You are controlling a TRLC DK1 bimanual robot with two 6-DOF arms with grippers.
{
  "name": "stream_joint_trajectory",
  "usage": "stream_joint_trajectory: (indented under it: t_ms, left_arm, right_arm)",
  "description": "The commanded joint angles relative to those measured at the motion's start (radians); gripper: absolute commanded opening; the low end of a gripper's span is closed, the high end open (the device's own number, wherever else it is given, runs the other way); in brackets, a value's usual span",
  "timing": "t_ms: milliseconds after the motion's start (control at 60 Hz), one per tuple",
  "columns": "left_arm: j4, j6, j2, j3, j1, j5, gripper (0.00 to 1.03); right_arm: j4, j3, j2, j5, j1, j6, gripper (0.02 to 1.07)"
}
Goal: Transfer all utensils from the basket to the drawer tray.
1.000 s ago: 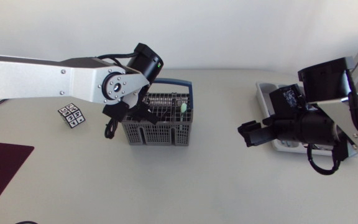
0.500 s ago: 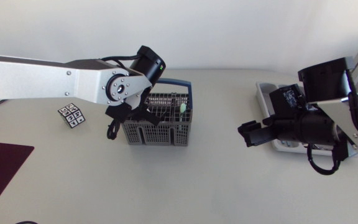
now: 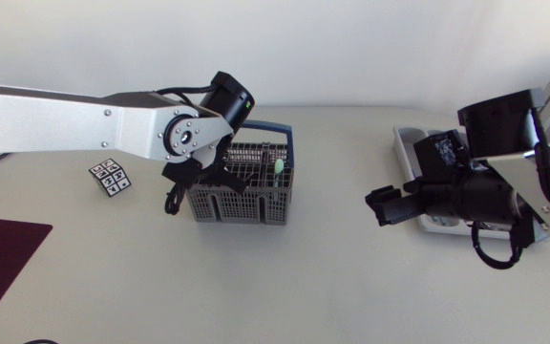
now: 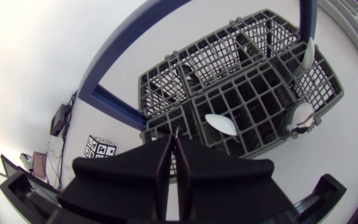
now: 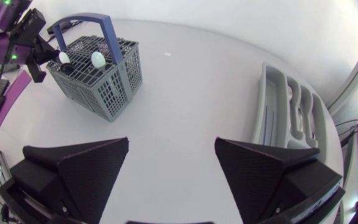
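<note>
The left fingers (image 4: 160,168) are pressed together just above the basket (image 3: 246,204), with nothing clearly seen between them. Utensils (image 4: 220,123) (pale-headed ones) are seen standing in it just ahead. The right fingers (image 5: 86,162) are spread wide over the desk (image 5: 185,93), the drawer tray (image 5: 267,99) ahead and aside. Much of the transfer is judged undone.

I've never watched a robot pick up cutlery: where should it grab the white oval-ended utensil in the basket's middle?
Probably by the white oval end sticking up above the basket's cells, coming straight down from above. The rest sits sunk in a cell, whose grid walls block any sideways approach.
</note>
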Motion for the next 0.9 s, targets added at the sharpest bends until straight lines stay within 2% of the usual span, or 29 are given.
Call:
stream_joint_trajectory:
  t_ms: [0,350,667,883]
  left_arm:
    - [-0.014,-0.015,-0.043,0.002,-0.007,0.009,0.04]
    - [-0.042,0.028,-0.136,0.012,-0.043,0.011,0.04]
    - [-0.089,0.131,-0.271,0.049,-0.053,-0.086,0.04]
    - [-0.145,0.140,-0.374,0.094,-0.062,-0.086,0.04]
  right_arm:
    - [0.000,-0.030,-0.007,0.002,0.009,-0.010,1.02]
    - [-0.003,-0.033,-0.011,0.002,0.024,-0.019,1.02]
    - [0.000,-0.036,-0.034,0.003,0.041,-0.053,1.02]
    - [-0.006,-0.025,-0.085,0.009,0.070,-0.117,1.02]
